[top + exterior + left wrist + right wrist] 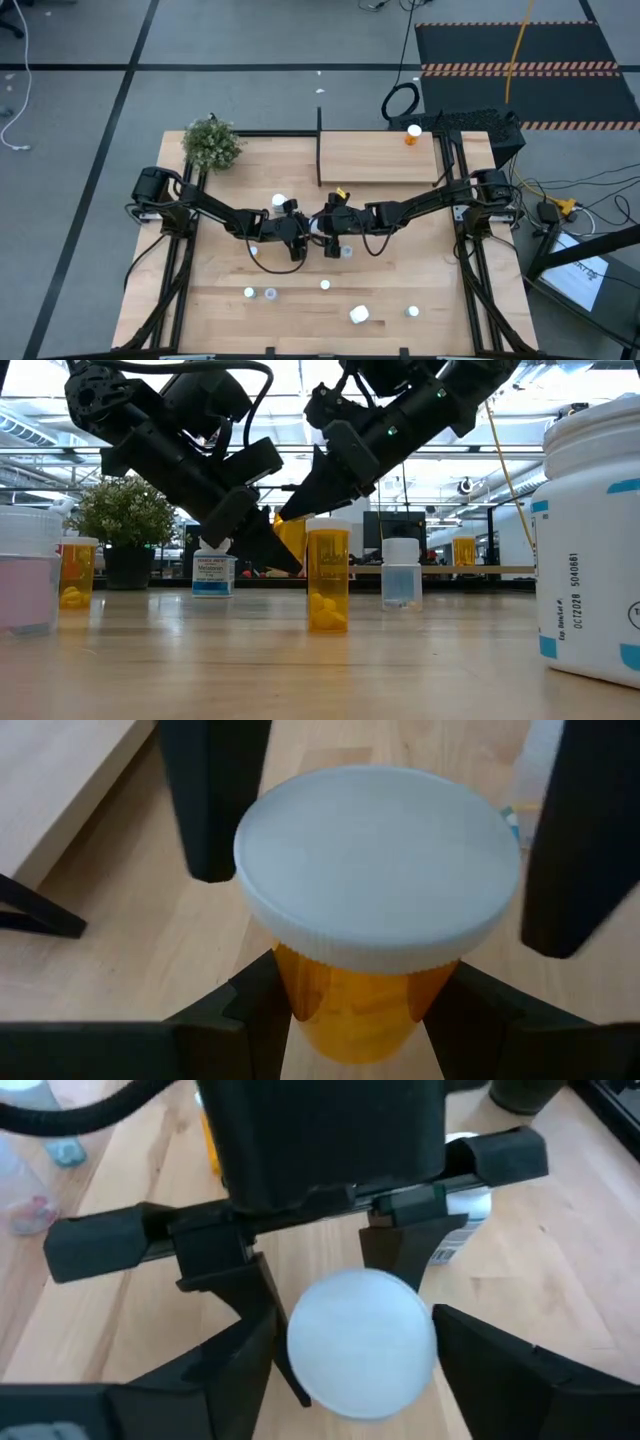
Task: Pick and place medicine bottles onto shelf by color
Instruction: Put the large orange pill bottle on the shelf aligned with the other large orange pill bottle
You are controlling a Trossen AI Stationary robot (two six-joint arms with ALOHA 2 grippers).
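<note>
Orange bottle (pixel 372 930) between left jaws; high view shows its white cap.

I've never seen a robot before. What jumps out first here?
Two dark arms meet mid-table, both grippers around one orange bottle: the left gripper holds it while the right gripper straddles its white cap. Behind them, another orange bottle stands alone on the shelf.
</note>
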